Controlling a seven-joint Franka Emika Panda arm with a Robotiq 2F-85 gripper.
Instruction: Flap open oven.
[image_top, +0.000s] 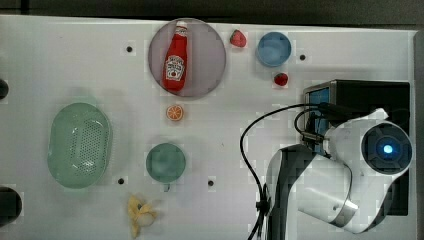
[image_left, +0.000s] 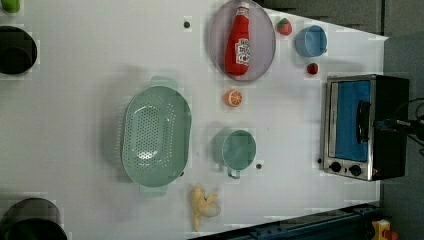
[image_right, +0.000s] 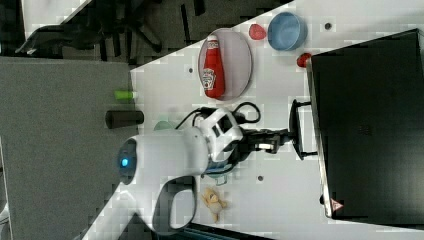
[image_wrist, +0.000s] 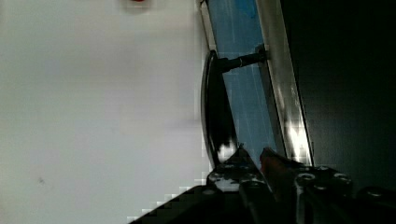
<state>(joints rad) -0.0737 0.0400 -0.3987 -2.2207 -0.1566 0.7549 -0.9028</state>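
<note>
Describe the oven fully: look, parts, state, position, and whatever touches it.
The oven is a boxy toaster oven with a black top, a silver metal front frame, a blue-tinted door, a black bar handle and two black knobs. It stands on the white table near the left view's right edge. The door looks shut. The gripper is at the handle; contact is unclear.

In the top view the arm (image_top: 340, 175) covers most of the oven (image_top: 320, 95) — only parts around the arm show. In the wrist view the gripper (image_wrist: 254, 161) is cut off at the edge, its fingertips seemingly straddling the handle (image_wrist: 215, 112).
</note>
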